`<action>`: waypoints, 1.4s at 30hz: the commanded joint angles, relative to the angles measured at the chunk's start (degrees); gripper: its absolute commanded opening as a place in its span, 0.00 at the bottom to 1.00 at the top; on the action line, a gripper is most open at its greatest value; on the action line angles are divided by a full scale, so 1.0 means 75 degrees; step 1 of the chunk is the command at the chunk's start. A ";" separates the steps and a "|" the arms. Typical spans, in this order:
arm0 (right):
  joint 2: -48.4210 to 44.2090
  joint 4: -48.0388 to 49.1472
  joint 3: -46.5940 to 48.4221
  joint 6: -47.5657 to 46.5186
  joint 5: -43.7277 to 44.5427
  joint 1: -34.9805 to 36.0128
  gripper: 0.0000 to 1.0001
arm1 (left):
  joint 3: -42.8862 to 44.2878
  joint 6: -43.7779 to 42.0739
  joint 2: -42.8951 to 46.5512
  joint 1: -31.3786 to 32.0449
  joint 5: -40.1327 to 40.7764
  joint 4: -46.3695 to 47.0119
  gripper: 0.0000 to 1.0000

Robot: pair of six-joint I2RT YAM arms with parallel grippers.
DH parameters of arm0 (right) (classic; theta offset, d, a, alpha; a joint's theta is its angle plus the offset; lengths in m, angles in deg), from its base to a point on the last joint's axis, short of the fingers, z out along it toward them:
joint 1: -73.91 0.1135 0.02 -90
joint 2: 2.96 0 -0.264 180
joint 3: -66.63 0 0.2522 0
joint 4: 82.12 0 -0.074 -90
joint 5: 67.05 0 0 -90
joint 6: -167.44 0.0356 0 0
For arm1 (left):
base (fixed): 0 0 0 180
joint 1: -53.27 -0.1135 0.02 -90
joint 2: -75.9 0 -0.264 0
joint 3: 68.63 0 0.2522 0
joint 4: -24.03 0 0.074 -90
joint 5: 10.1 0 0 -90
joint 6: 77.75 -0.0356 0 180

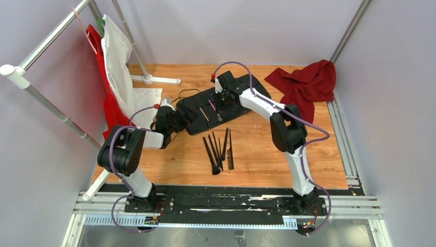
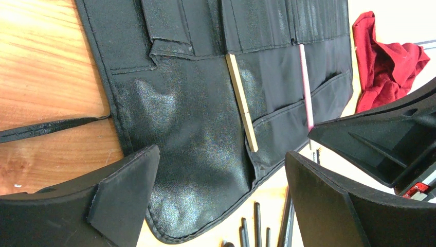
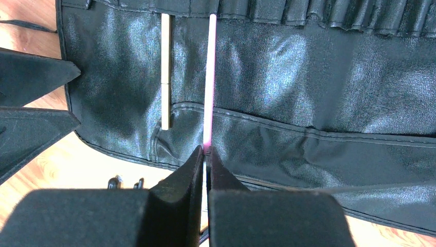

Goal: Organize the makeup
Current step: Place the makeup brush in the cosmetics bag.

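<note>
The black roll-up case (image 1: pixel 226 100) lies unrolled at the middle of the table. A tan-handled brush (image 3: pixel 165 72) and a pink-handled brush (image 3: pixel 210 77) lie on it, their far ends tucked under its slots. My right gripper (image 3: pixel 206 150) is shut on the middle of the pink brush (image 1: pixel 211 106). My left gripper (image 2: pixel 221 195) is open over the case's left end (image 2: pixel 195 154), with nothing between its fingers (image 2: pixel 128 190). Several black brushes (image 1: pixel 215 152) and a thin black comb (image 1: pixel 230 150) lie loose on the wood in front of the case.
A red cloth (image 1: pixel 306 82) is bunched at the back right. A metal rack (image 1: pixel 51 41) with white (image 1: pixel 121 62) and red fabric stands at the left. A thin black strap (image 2: pixel 46 127) trails from the case's left end.
</note>
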 commanded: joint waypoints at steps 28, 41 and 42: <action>0.1430 -0.1899 0.2036 -0.0284 -0.0153 0.0111 0.01 | -0.0055 -0.0007 -0.0011 -0.0048 -0.0062 -0.0196 0.98; 0.1312 -0.1913 0.2134 -0.0331 -0.0092 0.0189 0.01 | -0.0020 0.0010 -0.0106 -0.0048 -0.0062 -0.0139 0.98; 0.1297 -0.1920 0.2149 -0.0331 -0.0088 0.0199 0.01 | -0.0020 0.0010 -0.0115 -0.0048 -0.0060 -0.0140 0.98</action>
